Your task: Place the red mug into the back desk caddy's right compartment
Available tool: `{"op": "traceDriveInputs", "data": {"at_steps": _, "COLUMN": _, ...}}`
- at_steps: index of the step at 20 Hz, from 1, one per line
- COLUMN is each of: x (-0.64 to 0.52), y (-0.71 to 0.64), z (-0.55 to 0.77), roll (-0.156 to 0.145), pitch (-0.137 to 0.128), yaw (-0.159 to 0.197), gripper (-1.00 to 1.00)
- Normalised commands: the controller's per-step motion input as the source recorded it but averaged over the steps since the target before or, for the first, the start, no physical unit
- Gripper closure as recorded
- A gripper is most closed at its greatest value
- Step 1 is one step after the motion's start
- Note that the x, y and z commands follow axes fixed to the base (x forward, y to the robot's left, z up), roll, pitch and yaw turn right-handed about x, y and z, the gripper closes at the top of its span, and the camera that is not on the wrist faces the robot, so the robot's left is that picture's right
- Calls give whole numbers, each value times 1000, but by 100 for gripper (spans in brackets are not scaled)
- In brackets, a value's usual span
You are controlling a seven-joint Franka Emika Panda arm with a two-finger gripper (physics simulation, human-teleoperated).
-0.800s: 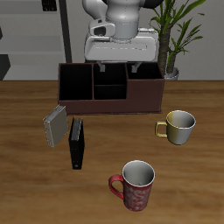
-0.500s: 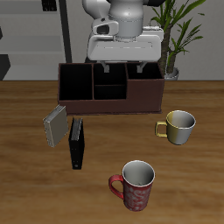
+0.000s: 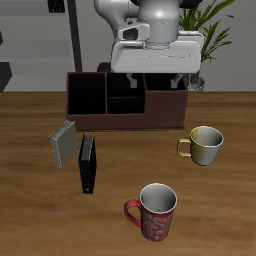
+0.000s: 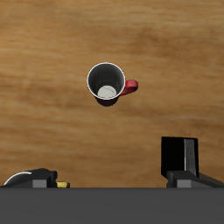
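Long dark brown back desk caddy w/ black sections is sitting just below the claw, which is hovering w/ nothing held; it's gaping wide. Red speckled mug is standing upright on the wooden table, well apart from claw, twd table's front edge.

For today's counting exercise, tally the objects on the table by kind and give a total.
Mugs: 2, the red mug and the cream-gold mug
Books: 2, the grey book and the black book
Desk caddies: 1, the back desk caddy
Total: 5
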Motion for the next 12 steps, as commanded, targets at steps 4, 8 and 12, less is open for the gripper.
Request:
{"op": "traceDriveInputs", "data": {"at_steps": 4, "x": 316, "y": 67, "z": -8, "roll": -10, "pitch": -3, "yaw": -2, "gripper": -100}}
{"op": "traceDriveInputs", "data": {"at_steps": 8, "x": 358, "y": 80, "z": -45, "roll": -28, "pitch": 0, "yaw": -20, "gripper": -100}}
{"op": "traceDriveInputs", "data": {"at_steps": 12, "x": 437, "y": 143, "z": -120, "roll": -4, "pitch": 43, "yaw": -9, "gripper": -100}}
